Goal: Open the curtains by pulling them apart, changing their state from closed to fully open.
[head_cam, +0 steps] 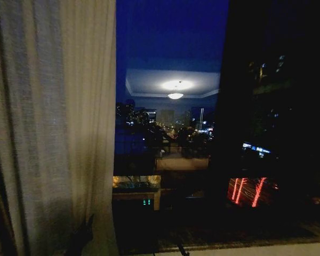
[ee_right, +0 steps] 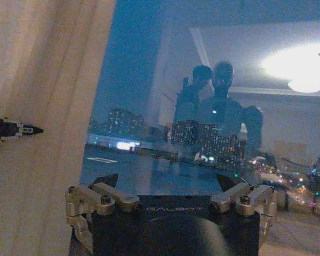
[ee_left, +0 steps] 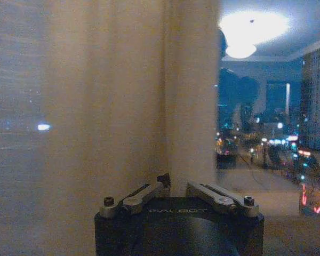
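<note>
Left gripper: fingers pinched narrow on the curtain's edge
Right gripper: spread wide, facing the window
Curtain: one sheer panel, gathered left of the window

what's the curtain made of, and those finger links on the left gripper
Curtain: looks like thin, sheer woven cloth, cream, matte; it hangs in soft pleats and a light glows through it. Left gripper, shut on the curtain's edge: links look like bare silvery metal with dark screws on a black body, probably plastic or coated metal.

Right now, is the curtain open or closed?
Partly open. The curtain hangs bunched at the left, and bare window glass shows the night city beside it.
</note>
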Robot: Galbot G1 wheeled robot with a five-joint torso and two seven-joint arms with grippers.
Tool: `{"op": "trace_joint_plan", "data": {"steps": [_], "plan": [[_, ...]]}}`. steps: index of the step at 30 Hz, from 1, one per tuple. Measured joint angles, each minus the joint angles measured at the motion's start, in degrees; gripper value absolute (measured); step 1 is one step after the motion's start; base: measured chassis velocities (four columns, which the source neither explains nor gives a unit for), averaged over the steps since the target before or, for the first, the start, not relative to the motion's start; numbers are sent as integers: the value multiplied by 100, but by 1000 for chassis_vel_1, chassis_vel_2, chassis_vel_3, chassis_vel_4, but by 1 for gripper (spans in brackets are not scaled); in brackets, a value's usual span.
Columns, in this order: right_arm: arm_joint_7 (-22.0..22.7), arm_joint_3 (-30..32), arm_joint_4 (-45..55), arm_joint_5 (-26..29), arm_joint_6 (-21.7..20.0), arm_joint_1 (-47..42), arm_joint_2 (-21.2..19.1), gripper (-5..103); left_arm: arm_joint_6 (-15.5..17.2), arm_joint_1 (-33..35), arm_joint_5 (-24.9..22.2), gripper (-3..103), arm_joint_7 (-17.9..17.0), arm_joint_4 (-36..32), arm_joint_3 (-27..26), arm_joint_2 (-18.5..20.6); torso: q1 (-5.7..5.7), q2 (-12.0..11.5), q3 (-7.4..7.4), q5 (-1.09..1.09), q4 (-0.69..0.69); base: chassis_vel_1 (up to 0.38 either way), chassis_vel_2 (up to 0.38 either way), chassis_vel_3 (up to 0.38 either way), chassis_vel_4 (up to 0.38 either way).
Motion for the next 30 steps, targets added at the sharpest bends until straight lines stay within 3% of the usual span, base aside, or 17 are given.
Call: {"op": "trace_joint_plan", "data": {"steps": [30], "plan": [[22,-6,78,-359,-109,-14,1,100,0,37,65,0,-1,-72,-27,-145,-1,0,-1,0,0,17,15,-20,-16]]}}
